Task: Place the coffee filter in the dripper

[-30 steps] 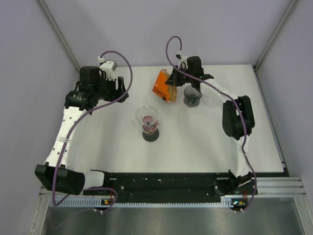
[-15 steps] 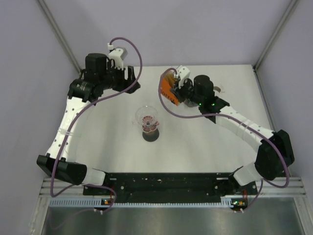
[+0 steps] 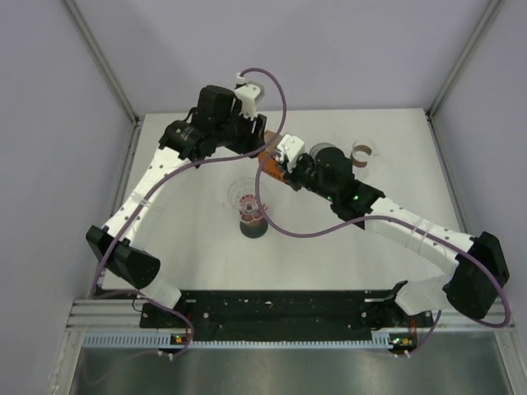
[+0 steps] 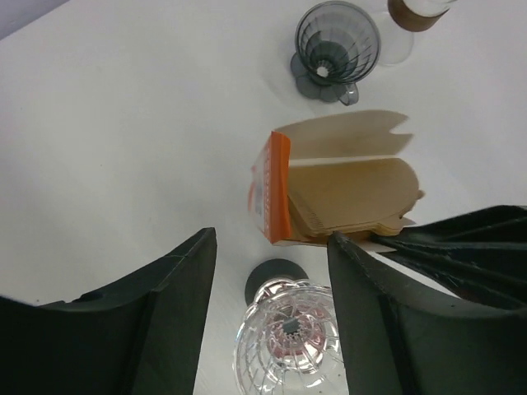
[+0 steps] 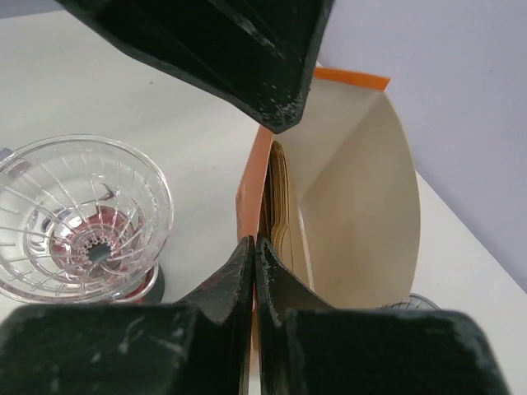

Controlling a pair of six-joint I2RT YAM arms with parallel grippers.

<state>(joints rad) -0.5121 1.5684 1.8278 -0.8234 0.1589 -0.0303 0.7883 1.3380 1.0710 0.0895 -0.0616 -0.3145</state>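
The clear glass dripper (image 3: 247, 200) stands on a dark base at mid table; it also shows in the left wrist view (image 4: 288, 337) and the right wrist view (image 5: 82, 218). An open orange filter box (image 3: 268, 162) holds a stack of brown paper filters (image 4: 350, 193). My right gripper (image 3: 278, 167) is shut on the box's orange wall (image 5: 254, 177) and holds it just behind the dripper. My left gripper (image 3: 254, 141) is open and empty, hovering over the box and dripper, its jaws either side of them in the left wrist view (image 4: 272, 237).
A grey dripper (image 4: 333, 41) stands behind the box (image 3: 325, 155). A clear cup with a brown band (image 3: 360, 152) sits at the back right. Grey walls close in the table on three sides.
My left gripper has swung right, to over the box. My right gripper has carried the filter box left and nearer, toward the glass dripper.
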